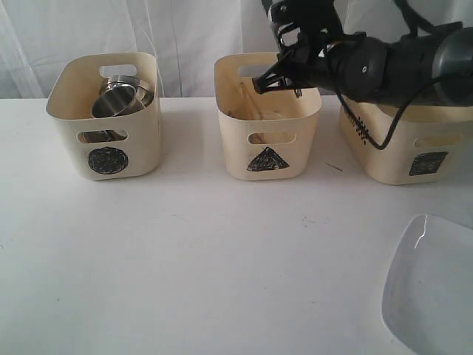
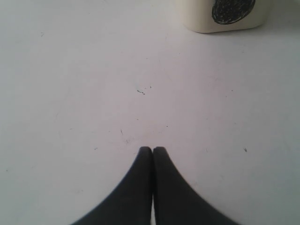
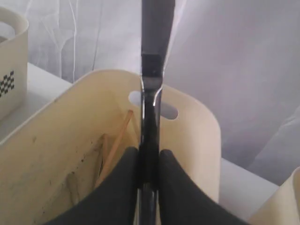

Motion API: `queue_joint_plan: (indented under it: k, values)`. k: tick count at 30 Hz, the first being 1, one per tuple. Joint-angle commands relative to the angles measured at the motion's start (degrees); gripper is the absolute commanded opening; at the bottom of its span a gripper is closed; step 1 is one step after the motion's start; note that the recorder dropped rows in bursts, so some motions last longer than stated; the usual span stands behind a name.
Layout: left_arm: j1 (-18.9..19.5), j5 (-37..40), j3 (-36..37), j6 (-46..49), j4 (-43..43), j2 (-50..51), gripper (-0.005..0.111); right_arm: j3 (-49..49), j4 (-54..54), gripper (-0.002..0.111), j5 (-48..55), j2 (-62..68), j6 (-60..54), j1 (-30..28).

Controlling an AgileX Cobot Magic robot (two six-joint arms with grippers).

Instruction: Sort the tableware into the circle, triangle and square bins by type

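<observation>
**Right jaws clamped on steel cutlery over the triangle bin**

The jaws of the right gripper [image 3: 149,152] stand narrow, pinched on a thin steel cutlery piece [image 3: 151,93] seen edge-on; knife or fork cannot be told. The gripper hangs above the far rim of the triangle bin [image 1: 236,140], the middle tub, with the piece over the bin's opening. Wooden chopsticks [image 3: 115,145] lean inside that bin.

The left gripper [image 2: 152,149] has its jaws pressed together with nothing between them, well above the bare white table [image 1: 185,259] near the circle bin [image 1: 66,111]. That left tub holds steel cups [image 1: 118,100]. The square bin [image 1: 384,155] stands at the right, partly behind the right arm. A large white plate [image 1: 432,288] lies on the table at the near right.
</observation>
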Motion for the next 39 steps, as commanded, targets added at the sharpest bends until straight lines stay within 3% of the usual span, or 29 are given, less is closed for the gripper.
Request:
queue_joint_plan:
  k: [1,5,13,22,27,35,39]
  values:
    - [0.05,0.08,0.16,-0.53,0.00,-0.26,0.000,-0.18,0.30,0.000,-2.25,2.10,0.30,-0.29]
    - [0.05,0.08,0.16,-0.53,0.00,-0.26,0.000,-0.18,0.30,0.002,-2.36,2.51,0.30,-0.29]
    - [0.05,0.08,0.16,-0.53,0.00,-0.26,0.000,-0.18,0.30,0.028,-3.20,2.51,0.30,-0.29]
    - [0.05,0.08,0.16,-0.53,0.00,-0.26,0.000,-0.07,0.51,0.028,4.30,-2.02,0.57,-0.29]
    - [0.05,0.08,0.16,-0.53,0.00,-0.26,0.000,-0.07,0.51,0.028,18.40,-9.53,0.57,-0.29]
    - [0.05,0.08,0.16,-0.53,0.00,-0.26,0.000,0.91,-0.21,0.027,55.24,-23.46,2.21,-0.80]
    - [0.05,0.08,0.16,-0.53,0.00,-0.26,0.000,5.88,-1.04,0.027,58.67,-30.55,8.08,-4.81]
